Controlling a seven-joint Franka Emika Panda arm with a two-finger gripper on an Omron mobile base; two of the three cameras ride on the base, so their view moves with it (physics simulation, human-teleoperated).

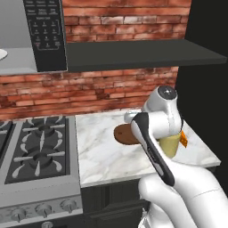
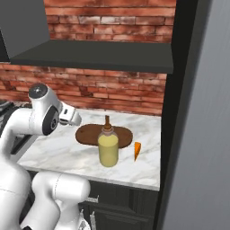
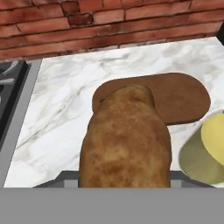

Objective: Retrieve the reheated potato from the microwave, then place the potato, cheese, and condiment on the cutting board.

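The brown potato (image 3: 124,140) looms close in the hand view, with my gripper (image 2: 73,118) shut on it and the fingertips hidden behind it. It hangs just above the near left end of the dark oval cutting board (image 3: 175,98) (image 2: 90,134) (image 1: 124,135). The pale yellow condiment (image 2: 108,148) (image 3: 210,148) stands upright on the marble in front of the board's right half. The orange cheese (image 2: 137,150) (image 1: 183,139) lies on the counter right of the bottle. At the upper left, the microwave (image 1: 44,35) shows its button panel and light grey interior.
A gas stove (image 1: 38,147) adjoins the marble counter (image 1: 107,156) on the left. A dark shelf (image 1: 133,53) juts out overhead from the brick wall. A tall dark cabinet side (image 2: 197,112) bounds the counter on the right.
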